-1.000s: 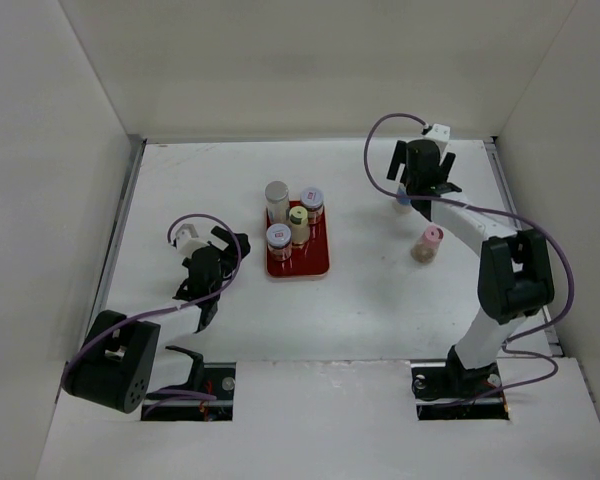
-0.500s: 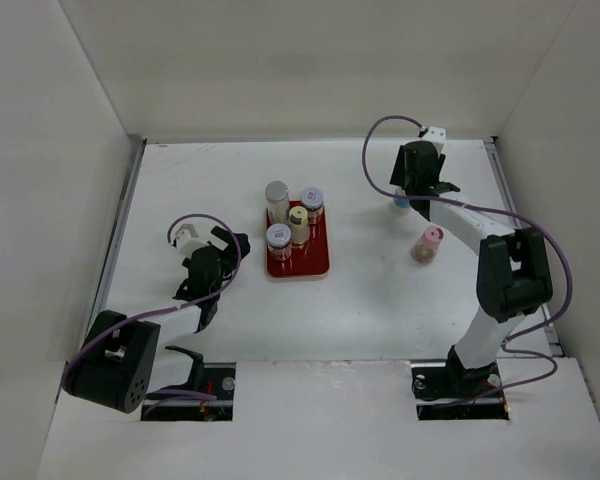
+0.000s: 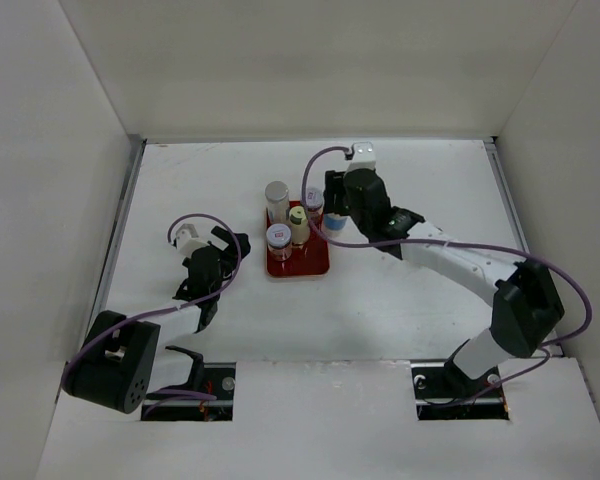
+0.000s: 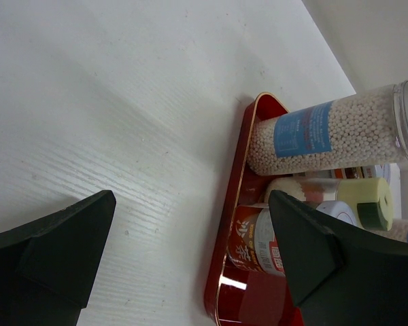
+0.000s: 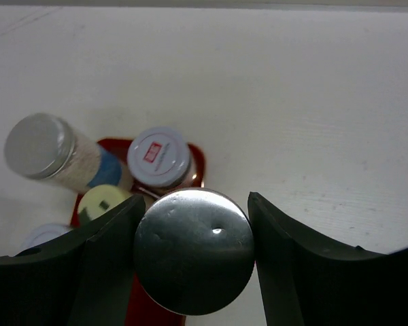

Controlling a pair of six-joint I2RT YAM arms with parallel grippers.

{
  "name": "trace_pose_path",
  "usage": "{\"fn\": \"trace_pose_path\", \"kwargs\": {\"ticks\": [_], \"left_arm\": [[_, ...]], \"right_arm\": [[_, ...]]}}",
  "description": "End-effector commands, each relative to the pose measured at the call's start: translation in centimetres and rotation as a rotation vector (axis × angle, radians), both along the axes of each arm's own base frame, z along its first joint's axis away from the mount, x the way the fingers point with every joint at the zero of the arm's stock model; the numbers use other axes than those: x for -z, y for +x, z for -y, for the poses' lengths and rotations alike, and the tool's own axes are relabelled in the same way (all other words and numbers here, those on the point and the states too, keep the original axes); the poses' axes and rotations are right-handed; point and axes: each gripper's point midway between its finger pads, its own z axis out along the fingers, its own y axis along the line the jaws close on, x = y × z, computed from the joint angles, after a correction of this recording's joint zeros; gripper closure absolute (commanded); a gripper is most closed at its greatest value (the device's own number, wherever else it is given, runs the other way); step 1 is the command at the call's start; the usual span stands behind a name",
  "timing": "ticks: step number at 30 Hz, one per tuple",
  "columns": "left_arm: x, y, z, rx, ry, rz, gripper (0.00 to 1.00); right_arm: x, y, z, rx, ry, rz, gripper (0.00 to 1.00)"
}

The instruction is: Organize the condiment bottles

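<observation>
White table (image 3: 230,320) — right gripper (image 3: 336,200) clamping silver-capped jar (image 5: 194,260), hovering at red tray (image 3: 318,262) edge; risking knocking crowded tray jars (image 3: 278,238) while lowering. Left gripper (image 4: 190,204) — fingers spread, holding nothing.

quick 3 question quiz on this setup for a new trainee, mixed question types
1. True or false: the left gripper is shut.
2. What colour is the tray? A) blue B) red C) green
3. Fill in: the right gripper is shut on a jar with a ____ cap.

Key: 1 false (its fingers are spread wide, with nothing between them); 2 B; 3 silver.
</observation>
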Motion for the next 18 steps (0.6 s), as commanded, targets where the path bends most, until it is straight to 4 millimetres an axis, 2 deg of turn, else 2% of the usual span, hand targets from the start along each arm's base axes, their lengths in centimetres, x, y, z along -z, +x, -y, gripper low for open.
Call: {"fn": "trace_pose_path", "kwargs": {"ticks": [1,5,11,14,18], "left_arm": [[-2.6,0.9,0.1,-0.008,-0.031,0.087,0.00],[-2.2,0.9,0.3,0.002,-0.033,0.076,0.00],[-2.2,0.9,0.3,0.001,-0.030,0.077,0.00],[-2.5,0.8,0.2,-0.003,-0.031,0.087,0.00],[-2.4,0.8,0.2,0.000,-0.032,0.084,0.00]], "right_arm": [[-3.1,-1.5,-3.0,-0.060,0.077,0.075,0.55],[-2.3,-4.0,-7.0,-0.155,0.079,0.057,0.55],[-1.4,-5.8,-11.3,-0.243,0.087,0.065,0.55],[-0.2,-6.6,-12.8,-0.272,0.068,0.054,0.55],[1.3,-7.1,-13.8,-0.289,0.046,0.035,0.55]]}}
